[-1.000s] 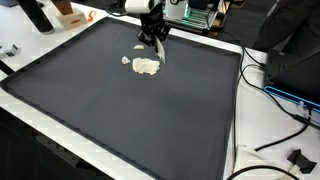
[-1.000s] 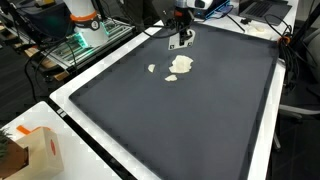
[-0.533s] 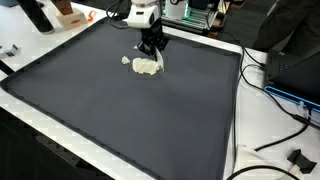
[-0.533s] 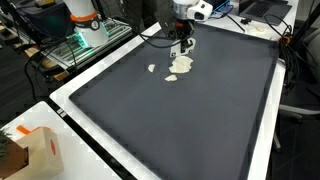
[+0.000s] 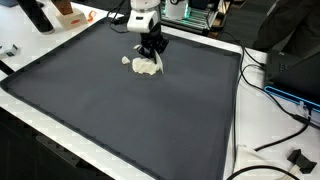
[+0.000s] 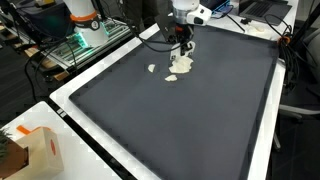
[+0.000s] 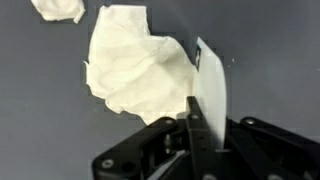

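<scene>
Claw (image 7: 194, 118) pinching thin white blade at edge of crumpled tissue (image 7: 130, 62), on dark mat (image 7: 40, 110).

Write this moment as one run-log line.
pincer at crumpled white tissue | small scrap nearby, apart | dark mat | jaws holding thin white blade

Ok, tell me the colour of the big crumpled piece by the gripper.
The big crumpled piece is plain off-white with no pattern. It shows clearest in the wrist view.

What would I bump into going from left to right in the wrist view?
small white scrap → big crumpled white paper → gripper finger
</scene>
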You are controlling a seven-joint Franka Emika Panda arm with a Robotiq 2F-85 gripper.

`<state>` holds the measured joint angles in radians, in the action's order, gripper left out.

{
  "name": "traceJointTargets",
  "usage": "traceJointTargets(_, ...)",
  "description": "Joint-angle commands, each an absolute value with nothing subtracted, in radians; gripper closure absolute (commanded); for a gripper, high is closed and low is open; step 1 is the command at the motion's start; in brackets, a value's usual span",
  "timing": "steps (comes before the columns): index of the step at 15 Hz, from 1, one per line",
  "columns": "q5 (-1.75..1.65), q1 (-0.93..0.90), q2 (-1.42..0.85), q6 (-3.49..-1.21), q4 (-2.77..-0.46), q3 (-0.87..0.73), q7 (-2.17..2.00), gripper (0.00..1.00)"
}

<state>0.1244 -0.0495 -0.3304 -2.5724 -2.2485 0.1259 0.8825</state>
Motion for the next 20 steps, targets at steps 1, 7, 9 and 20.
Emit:
traceJointTargets(1,0.108,-0.008,-0.356,-2.601,-2.273,0.15,0.901,0.99)
traceJointTargets(7,0.147,0.052,-0.342,-2.623,-2.326,0.176,0.969,0.99)
traceJointTargets(9,0.136,0.06,-0.337,-2.635,-2.344,0.171,0.97,0.99)
traceJointTargets(20,0.112,0.09,-0.269,-2.652,-2.452,0.132,0.995,0.99)
